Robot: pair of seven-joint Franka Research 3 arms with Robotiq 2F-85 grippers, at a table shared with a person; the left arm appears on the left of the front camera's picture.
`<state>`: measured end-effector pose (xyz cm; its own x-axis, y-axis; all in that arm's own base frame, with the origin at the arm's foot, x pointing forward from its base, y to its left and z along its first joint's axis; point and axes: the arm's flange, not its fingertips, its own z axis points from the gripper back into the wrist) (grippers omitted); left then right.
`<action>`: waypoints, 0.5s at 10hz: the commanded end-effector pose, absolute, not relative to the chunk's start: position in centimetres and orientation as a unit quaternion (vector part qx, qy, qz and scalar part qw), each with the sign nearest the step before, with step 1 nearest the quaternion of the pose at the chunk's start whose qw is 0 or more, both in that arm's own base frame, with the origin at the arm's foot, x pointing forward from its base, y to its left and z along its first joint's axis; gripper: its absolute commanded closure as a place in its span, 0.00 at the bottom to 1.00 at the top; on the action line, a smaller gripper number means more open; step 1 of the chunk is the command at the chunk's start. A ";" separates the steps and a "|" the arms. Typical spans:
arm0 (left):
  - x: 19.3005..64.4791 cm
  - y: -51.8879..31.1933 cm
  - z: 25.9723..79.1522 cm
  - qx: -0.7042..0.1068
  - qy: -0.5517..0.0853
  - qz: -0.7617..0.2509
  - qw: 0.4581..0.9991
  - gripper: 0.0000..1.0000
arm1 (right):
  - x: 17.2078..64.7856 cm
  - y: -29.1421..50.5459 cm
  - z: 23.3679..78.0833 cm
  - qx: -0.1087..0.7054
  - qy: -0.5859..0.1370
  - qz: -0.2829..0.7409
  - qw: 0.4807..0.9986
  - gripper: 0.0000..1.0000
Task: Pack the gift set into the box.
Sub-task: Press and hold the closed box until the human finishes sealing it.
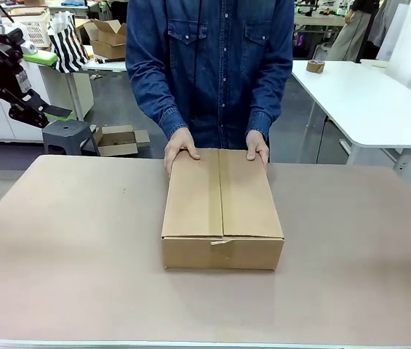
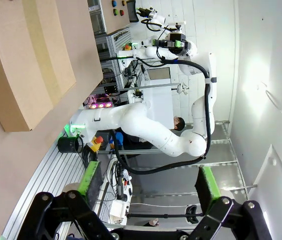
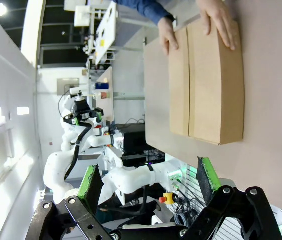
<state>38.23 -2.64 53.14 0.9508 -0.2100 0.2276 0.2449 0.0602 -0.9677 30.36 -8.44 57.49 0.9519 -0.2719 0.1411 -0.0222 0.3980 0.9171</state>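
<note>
Now box flaps shut under person's palms; left hand, right hand both wide, empty.

Front camera: fixed above the near edge of the counter, facing across it to the person on the far side, with the box at mid-range. Left wrist camera: raised well off the counter and rolled sideways, looking past the left claw at one end of the box. Right wrist camera: likewise rolled, behind the right claw. All three share the box.
</note>
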 end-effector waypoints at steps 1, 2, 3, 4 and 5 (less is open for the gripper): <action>38.0 -2.8 53.1 -0.666 -0.017 -0.155 0.730 0.00 | 30.5 -8.2 57.5 0.551 -0.143 -0.068 0.819 0.00; 38.0 -2.8 53.1 -0.666 -0.017 -0.155 0.730 0.00 | 30.5 -8.2 57.5 0.551 -0.143 -0.068 0.819 0.00; 38.0 -2.8 53.1 -0.666 -0.017 -0.155 0.730 0.00 | 30.5 -8.2 57.5 0.551 -0.143 -0.068 0.819 0.00; 38.0 -2.8 53.1 -0.666 -0.017 -0.155 0.730 0.00 | 30.5 -8.2 57.5 0.551 -0.143 -0.068 0.819 0.00; 38.0 -2.8 53.1 -0.666 -0.017 -0.155 0.730 0.00 | 30.5 -8.2 57.5 0.551 -0.143 -0.068 0.819 0.00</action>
